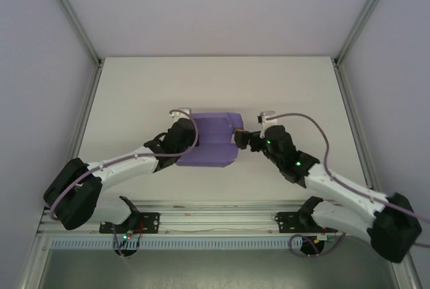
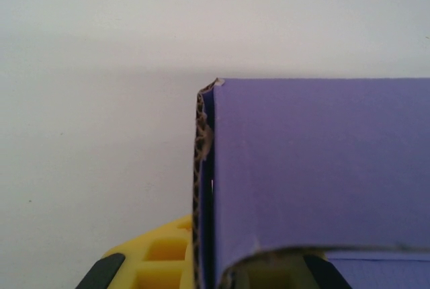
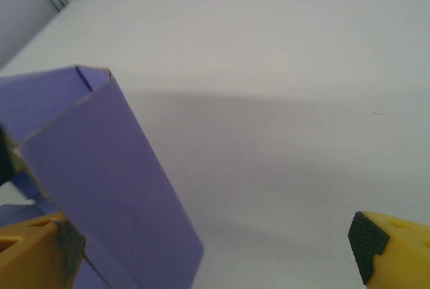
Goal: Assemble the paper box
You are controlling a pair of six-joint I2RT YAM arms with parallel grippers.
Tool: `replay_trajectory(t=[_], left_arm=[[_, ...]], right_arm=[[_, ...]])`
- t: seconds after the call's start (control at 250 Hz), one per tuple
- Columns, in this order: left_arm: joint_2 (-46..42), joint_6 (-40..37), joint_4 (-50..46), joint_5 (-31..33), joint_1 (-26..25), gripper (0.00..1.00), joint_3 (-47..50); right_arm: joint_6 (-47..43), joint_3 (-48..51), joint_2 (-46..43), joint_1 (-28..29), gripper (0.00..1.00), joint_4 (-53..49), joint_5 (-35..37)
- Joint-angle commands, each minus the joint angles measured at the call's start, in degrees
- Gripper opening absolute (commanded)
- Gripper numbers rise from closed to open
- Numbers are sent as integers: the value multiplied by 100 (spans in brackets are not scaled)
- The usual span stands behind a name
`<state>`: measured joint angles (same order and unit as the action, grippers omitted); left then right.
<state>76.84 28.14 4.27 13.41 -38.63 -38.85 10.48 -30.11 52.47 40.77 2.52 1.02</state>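
Observation:
The paper box (image 1: 213,140) is a lavender card piece, partly folded, lying mid-table between both arms. My left gripper (image 1: 184,138) is at its left side, shut on an upright side wall. In the left wrist view that wall's corrugated edge (image 2: 199,188) runs down between the yellow fingers (image 2: 151,262) of the left gripper (image 2: 208,270), with a purple panel (image 2: 316,168) to the right. My right gripper (image 1: 242,140) stands open at the box's right end. In the right wrist view a raised purple flap (image 3: 114,181) leans beside the left finger (image 3: 33,252) of the right gripper (image 3: 211,255); the other finger (image 3: 393,245) is far off.
The white table (image 1: 215,80) extends behind and to both sides of the box. Aluminium frame posts (image 1: 74,13) rise at the back corners. A metal rail (image 1: 215,222) with the arm bases runs along the near edge.

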Motion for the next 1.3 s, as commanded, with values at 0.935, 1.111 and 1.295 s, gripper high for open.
replay_trajectory(t=[0.935,1.111,1.295], left_arm=[[-38,-478,435,-332,-48,0,137],[-27,-505,443,-400,-48,0,119],[-54,-454,448,-390,-57,0,132]], right_arm=[[-1519,-812,1151,-1330,43,-515,-4856],[-1637,-934,1328,-976,42,-353,-4276],[-1393,-1296,1885,-566,43,-113,-2913]])
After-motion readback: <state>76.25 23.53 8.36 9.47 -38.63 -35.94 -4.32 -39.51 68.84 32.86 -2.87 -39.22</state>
